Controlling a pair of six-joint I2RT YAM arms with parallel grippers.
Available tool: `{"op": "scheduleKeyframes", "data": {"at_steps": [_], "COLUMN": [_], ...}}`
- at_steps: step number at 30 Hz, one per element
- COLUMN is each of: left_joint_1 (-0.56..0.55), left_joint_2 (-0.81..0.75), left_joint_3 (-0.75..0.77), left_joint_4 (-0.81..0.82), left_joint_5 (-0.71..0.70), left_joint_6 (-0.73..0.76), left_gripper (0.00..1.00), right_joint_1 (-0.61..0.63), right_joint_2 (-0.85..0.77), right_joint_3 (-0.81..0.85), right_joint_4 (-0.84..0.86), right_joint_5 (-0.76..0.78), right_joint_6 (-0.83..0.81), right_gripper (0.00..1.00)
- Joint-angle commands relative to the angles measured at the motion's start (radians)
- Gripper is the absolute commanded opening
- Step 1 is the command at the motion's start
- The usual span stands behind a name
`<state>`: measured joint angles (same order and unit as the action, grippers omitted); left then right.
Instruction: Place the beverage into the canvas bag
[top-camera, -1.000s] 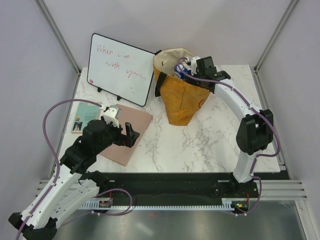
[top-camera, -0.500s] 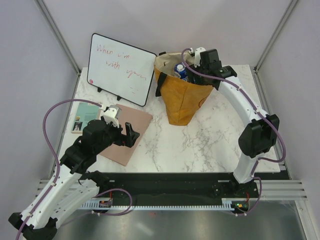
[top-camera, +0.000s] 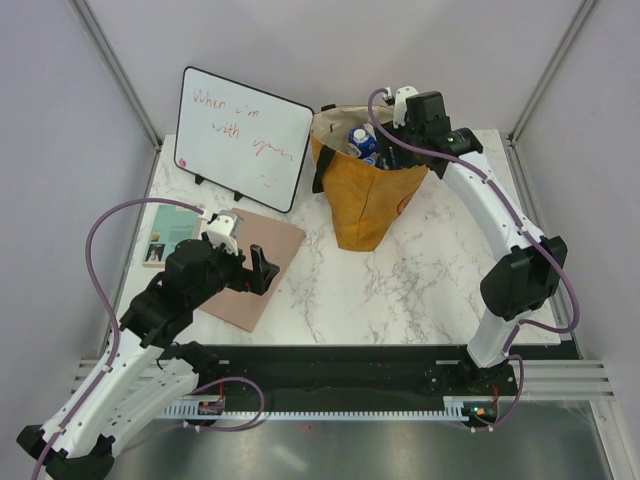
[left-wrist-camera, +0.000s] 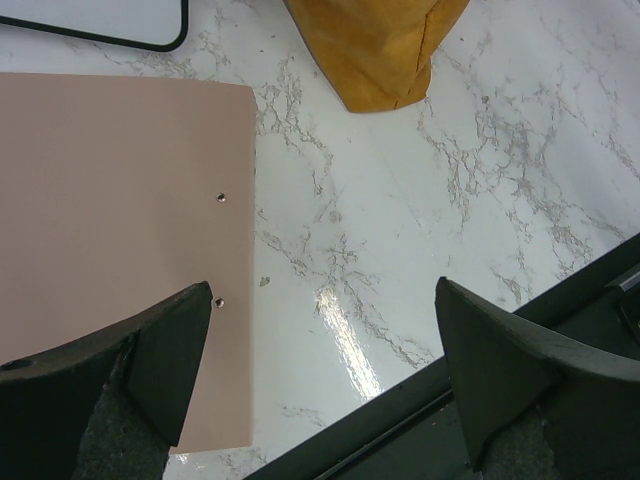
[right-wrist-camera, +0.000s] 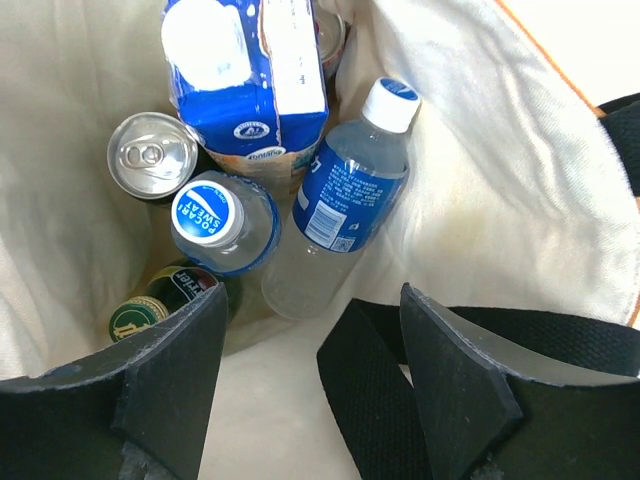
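Setting: robotics lab test cell.

Evidence:
- Enclosure of plain pale wall panels (top-camera: 420, 50) set in bare aluminium posts (top-camera: 112, 68).
- Marble-pattern bench (top-camera: 420, 290) inside it.
- Left arm (top-camera: 120, 385) and right arm (top-camera: 490, 205) are bolted to a black base rail (top-camera: 330, 362) at the near edge.
- Slotted cable duct (top-camera: 350, 408) and exposed purple cable (top-camera: 92, 245).
- Whiteboard (top-camera: 240, 135) with red handwriting propped at the back.

I see a whiteboard (top-camera: 242, 138) with red handwriting propped at the marble table's (top-camera: 400, 290) back left, a pinkish-brown board (top-camera: 280, 245) flat before it, and a teal booklet (top-camera: 172, 225) just beside that board.
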<state>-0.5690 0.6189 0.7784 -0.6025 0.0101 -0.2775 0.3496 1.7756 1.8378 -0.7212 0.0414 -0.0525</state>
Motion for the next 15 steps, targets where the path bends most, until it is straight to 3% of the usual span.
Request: {"op": "scheduleKeyframes", "data": {"at_steps": [1,15], "left_joint_1": [-0.002,-0.002], "left_joint_2": [-0.007,-0.005], "left_joint_3": [-0.002,-0.002], "left_joint_4": [0.040,0.038], "left_joint_5": [0.013,0.008], "left_joint_6": [0.037,0.037], "left_gripper": [1.00,1.00], "right_joint_1": [0.005,0.006], "right_joint_2": [-0.044,-0.021], "right_joint_3": [0.077,0.141], "right_joint_4": [-0.001,0.011], "right_joint_5": [0.002,0.002], "right_joint_6": [0.017,0.028], "right_gripper": [0.76,0.76]}}
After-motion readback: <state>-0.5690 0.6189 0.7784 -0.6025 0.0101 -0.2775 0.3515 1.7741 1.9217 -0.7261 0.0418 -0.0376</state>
